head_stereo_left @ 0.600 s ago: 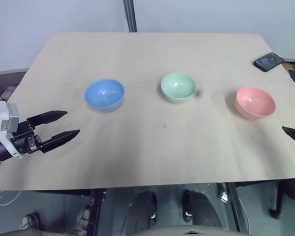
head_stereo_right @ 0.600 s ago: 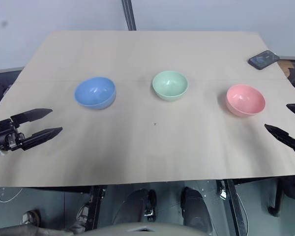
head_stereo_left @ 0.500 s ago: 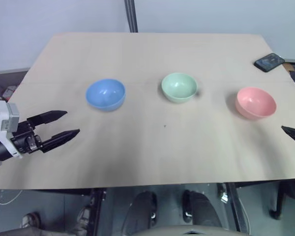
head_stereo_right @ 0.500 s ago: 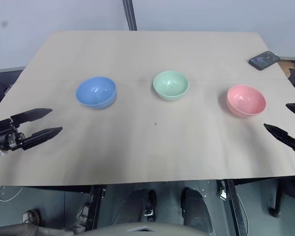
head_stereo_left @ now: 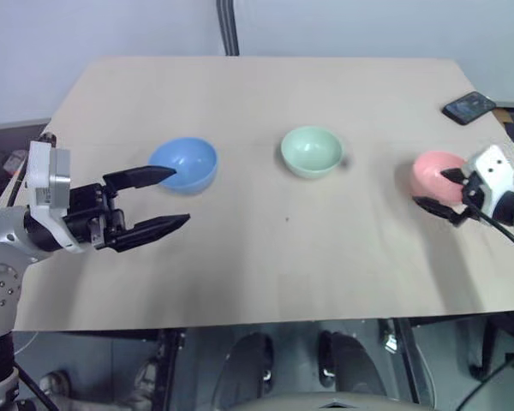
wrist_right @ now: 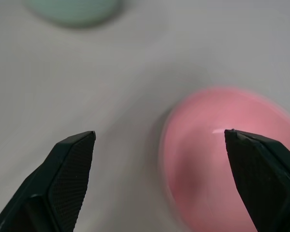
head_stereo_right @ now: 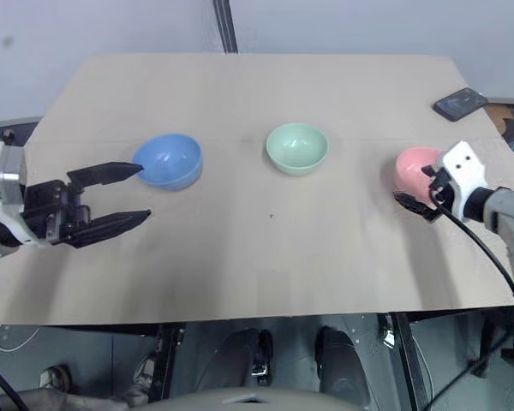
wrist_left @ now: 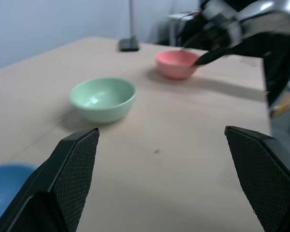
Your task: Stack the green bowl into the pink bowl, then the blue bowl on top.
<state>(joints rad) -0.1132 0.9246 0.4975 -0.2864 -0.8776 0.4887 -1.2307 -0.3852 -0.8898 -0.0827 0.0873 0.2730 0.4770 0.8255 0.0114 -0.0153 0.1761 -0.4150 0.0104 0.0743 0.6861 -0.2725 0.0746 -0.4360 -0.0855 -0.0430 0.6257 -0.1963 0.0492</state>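
The green bowl [head_stereo_left: 311,151] sits upright in the middle of the tan surface [head_stereo_left: 265,257], empty, with bare surface all around it. To the robot's left of it, well apart, stands the blue bowl [head_stereo_left: 185,165], also upright and empty. To the robot's right, again well apart, is the pink bowl [head_stereo_left: 432,174], upright; the three bowls lie in a rough row across the surface, none stacked on another.

The right gripper [head_stereo_left: 446,192] is at the pink bowl, its two black fingers spread wide. In the head views one finger reaches over the bowl's rim and the other lies along the near side of the bowl; whether either touches the bowl cannot be told. In the right wrist view the pink bowl [wrist_right: 227,154] lies between and beyond the spread fingers [wrist_right: 67,179], closer to one finger than the other, and the green bowl [wrist_right: 72,10] shows at the far edge.

The left gripper [head_stereo_left: 161,199] hovers over the surface just in front of the blue bowl, its fingers released and wide apart, holding nothing. One fingertip overlaps the blue bowl's near rim in the head views. The left wrist view looks between its fingers [wrist_left: 72,174] toward the green bowl [wrist_left: 103,99] and, farther on, the pink bowl [wrist_left: 176,63].

A dark phone [head_stereo_left: 469,107] lies near the far right corner of the surface.
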